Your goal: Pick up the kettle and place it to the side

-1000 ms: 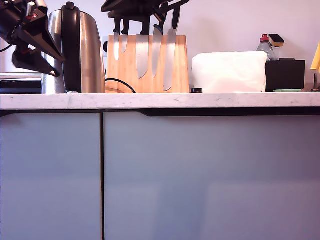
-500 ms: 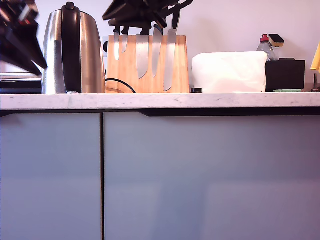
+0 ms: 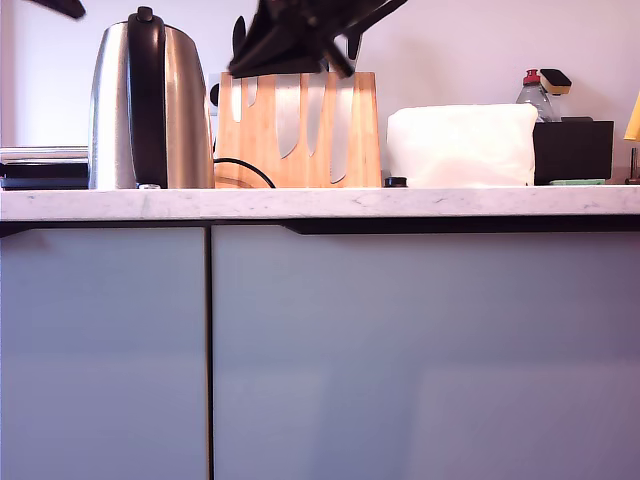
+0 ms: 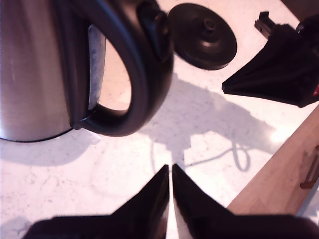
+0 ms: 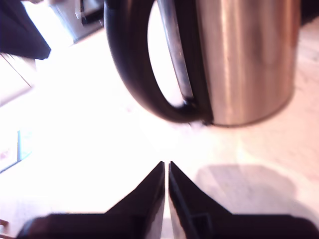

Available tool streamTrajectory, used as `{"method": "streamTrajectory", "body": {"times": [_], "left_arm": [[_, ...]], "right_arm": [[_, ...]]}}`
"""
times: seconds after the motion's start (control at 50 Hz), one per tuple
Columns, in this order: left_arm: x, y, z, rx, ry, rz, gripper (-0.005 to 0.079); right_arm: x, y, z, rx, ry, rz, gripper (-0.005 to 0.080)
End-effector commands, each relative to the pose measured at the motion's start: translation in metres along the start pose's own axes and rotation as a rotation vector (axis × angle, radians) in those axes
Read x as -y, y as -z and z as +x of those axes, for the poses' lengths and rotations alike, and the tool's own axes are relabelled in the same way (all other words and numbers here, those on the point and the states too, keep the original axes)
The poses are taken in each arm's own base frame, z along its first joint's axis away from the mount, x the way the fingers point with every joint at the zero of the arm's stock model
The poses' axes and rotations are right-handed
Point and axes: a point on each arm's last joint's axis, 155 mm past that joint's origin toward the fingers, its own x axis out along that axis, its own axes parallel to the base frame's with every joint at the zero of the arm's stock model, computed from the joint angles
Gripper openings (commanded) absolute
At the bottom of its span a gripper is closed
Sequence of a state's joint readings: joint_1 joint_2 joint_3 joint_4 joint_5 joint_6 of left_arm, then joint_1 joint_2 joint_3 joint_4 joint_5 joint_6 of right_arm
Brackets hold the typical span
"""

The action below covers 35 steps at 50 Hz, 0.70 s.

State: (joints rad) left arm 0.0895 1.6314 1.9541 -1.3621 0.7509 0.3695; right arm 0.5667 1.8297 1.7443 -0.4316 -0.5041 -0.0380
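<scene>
Both grippers pressed together, empty, clear of kettle (image 3: 150, 105). Kettle upright on white marble counter (image 3: 400, 203), at exterior view's left, just beside knife block (image 3: 300, 135). My first gripper (image 4: 169, 172) faces its black handle (image 4: 134, 64); round black base (image 4: 202, 36) lies beyond. My second gripper (image 5: 166, 167) faces handle from other side.

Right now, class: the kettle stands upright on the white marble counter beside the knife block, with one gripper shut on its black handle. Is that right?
Not quite. No gripper holds the handle. In the first wrist view my first gripper is shut on nothing, short of the kettle; in the second wrist view my second gripper likewise. The kettle does stand upright on the counter beside the knife block.
</scene>
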Motion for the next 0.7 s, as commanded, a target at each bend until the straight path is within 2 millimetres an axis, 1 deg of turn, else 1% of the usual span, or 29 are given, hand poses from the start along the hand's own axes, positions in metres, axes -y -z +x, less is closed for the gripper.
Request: {"method": "streamTrajectory", "body": {"times": [0.0,0.14,0.22,0.28,0.36,0.5,0.6,0.68], "left_arm": [[0.009,-0.002,-0.009,0.022,-0.006,0.018,-0.0018],[0.017,-0.007,-0.02,0.064,-0.029,0.062,-0.0018],[0.016,-0.008,-0.022,0.082,-0.047,0.082,-0.0018],[0.014,-0.004,-0.021,0.08,-0.059,0.08,-0.0018],[0.011,0.002,-0.016,0.083,-0.064,0.077,-0.0018],[-0.001,0.015,-0.007,0.091,-0.105,0.073,-0.0018],[-0.007,0.021,-0.006,0.125,-0.155,0.085,-0.0018],[-0.008,0.026,-0.008,0.151,-0.183,0.095,-0.0018]], "right_arm": [[0.002,-0.005,-0.017,0.005,0.045,-0.018,-0.0011],[0.018,0.003,-0.032,-0.044,0.172,-0.039,-0.0011],[0.02,0.003,-0.041,-0.057,0.206,-0.046,-0.0011],[0.019,0.002,-0.046,-0.056,0.215,-0.047,-0.0011],[0.025,-0.001,-0.056,-0.056,0.267,-0.053,-0.0011],[0.034,-0.007,-0.075,-0.045,0.343,-0.058,-0.0011],[0.037,-0.007,-0.087,-0.049,0.374,-0.071,-0.0012],[0.042,-0.004,-0.098,-0.052,0.411,-0.068,-0.0012]]}}
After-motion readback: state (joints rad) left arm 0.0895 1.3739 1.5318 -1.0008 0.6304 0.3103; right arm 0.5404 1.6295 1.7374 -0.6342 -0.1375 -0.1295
